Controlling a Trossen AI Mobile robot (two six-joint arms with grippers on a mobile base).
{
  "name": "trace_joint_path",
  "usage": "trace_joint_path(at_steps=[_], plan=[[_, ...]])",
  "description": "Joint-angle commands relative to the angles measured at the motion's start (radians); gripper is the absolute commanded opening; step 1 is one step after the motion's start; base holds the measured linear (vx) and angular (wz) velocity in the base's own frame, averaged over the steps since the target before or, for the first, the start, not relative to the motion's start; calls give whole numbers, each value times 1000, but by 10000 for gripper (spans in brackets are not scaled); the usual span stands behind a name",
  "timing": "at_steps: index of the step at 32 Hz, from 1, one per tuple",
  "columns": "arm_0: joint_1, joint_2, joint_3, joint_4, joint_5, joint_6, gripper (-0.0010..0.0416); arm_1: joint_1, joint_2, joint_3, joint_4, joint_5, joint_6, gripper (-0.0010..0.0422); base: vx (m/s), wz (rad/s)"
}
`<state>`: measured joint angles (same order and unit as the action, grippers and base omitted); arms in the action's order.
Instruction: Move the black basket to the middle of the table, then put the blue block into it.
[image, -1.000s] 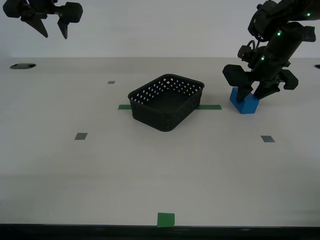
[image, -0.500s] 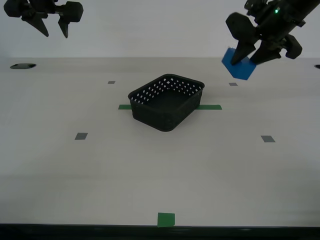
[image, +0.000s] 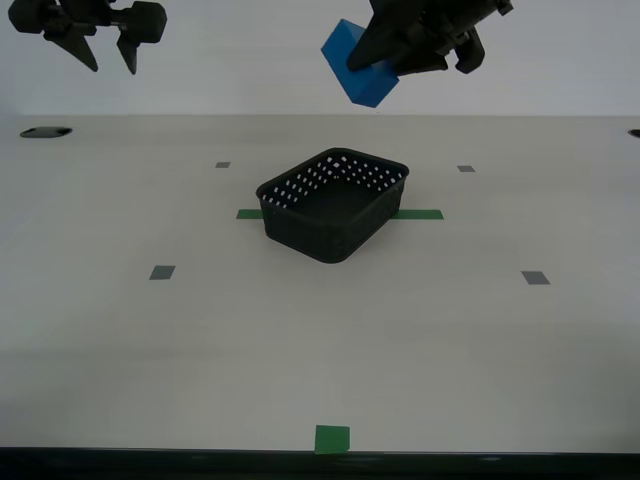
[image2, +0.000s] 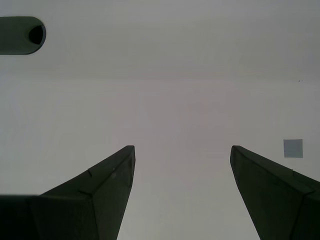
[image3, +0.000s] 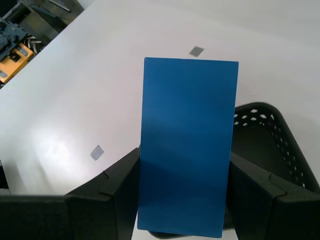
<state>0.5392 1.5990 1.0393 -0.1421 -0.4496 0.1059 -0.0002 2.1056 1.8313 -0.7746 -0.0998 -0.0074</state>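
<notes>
My first claw (image: 385, 62) carries the block (image: 358, 66) high above the worktop (image: 300, 340), pinching it between both fingers; in the first wrist view the block (image3: 187, 145) stands tall between the dark fingers (image3: 112, 192), its broad blue face toward the camera. In the exterior view the block hangs tilted, one corner lowest, at about 12 o'clock from the basket (image: 333, 203), well clear of the rim.

The basket sits open side up near the worktop's centre, turned askew across the green strip (image: 415, 214), which shows at its 3 and 9 o'clock sides. That placement suggests the first part of the job is done, leaving only the drop. The first wrist view catches part of the basket (image3: 270, 145) just beyond the block, so the claw is judged to be close to lining up over it, though not yet over the opening.

My second claw (image: 98, 30) hangs raised at roughly 10 o'clock from the basket, apart from the action; its wrist view shows the fingers (image2: 107, 187) spread wide over bare worktop, holding nothing, likely parked to keep the path clear. A green square (image: 332, 439) marks the near edge at 6 o'clock. The height of the carry looks chosen to clear the basket wall.
</notes>
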Motion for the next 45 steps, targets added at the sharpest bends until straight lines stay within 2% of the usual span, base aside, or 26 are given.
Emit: trace_joint_path(at_steps=[1, 2, 3, 4, 5, 10, 18, 21, 23, 25, 26, 29, 30, 31, 33, 39, 42, 45], plan=[[0, 11, 2, 4, 0, 9, -1, 0, 0, 2, 0, 2, 1, 259, 0, 0], [1, 31, 1, 0, -3, 36, -1, 0, 0, 2, 0, 2, 1, 259, 0, 0], [2, 45, 2, 3, -4, 45, -1, 0, 0, 2, 0, 2, 1, 259, 0, 0], [4, 62, 2, 5, -4, 46, -1, 0, 0, 1, 0, 2, 0, 259, 0, 0], [11, 135, 2, 29, -5, 46, -1, 0, 0, 1, 0, 2, 1, 259, 0, 0], [26, 233, 2, 144, -6, 40, -1, 0, 0, 2, 5, 2, 1, 259, 0, 0], [26, 244, 2, 201, 6, 42, 9, 0, 0, 5, 8, 2, 1, 259, 0, 0], [27, 244, 2, 201, 6, 47, 91, 0, 0, 5, 10, 2, 1, 259, 0, 0], [27, 244, 2, 201, 6, 53, 128, 0, 0, 5, 11, 3, 1, 259, 0, 0], [27, 244, 2, 200, 7, 53, 198, 0, 0, 5, 14, 2, 0, 259, 0, 0], [27, 244, 2, 200, 6, 53, 211, 0, 0, 5, 14, 2, 1, 259, 0, 0], [28, 244, 2, 200, 6, 55, 333, 0, 0, 5, 18, 2, 1, 259, 0, 0], [29, 244, 2, 200, 6, 55, 341, 0, 0, 5, 18, 2, 1, 259, 0, 0], [29, 244, 2, 199, 6, 56, 374, 0, 0, 5, 21, 2, 1, 259, 0, 0], [30, 244, 2, 199, 6, 56, 387, 0, 0, 5, 22, 2, 1, 259, 0, 0], [31, 244, 2, 199, 6, 56, 382, 0, 0, 5, 23, 2, 1, 259, 0, 0], [31, 244, 2, 200, 6, 56, 354, 0, 0, 5, 25, 2, 1, 259, 0, 0], [31, 244, 2, 200, 6, 56, 351, 0, 0, 5, 29, 2, 1, 259, 0, 0]])
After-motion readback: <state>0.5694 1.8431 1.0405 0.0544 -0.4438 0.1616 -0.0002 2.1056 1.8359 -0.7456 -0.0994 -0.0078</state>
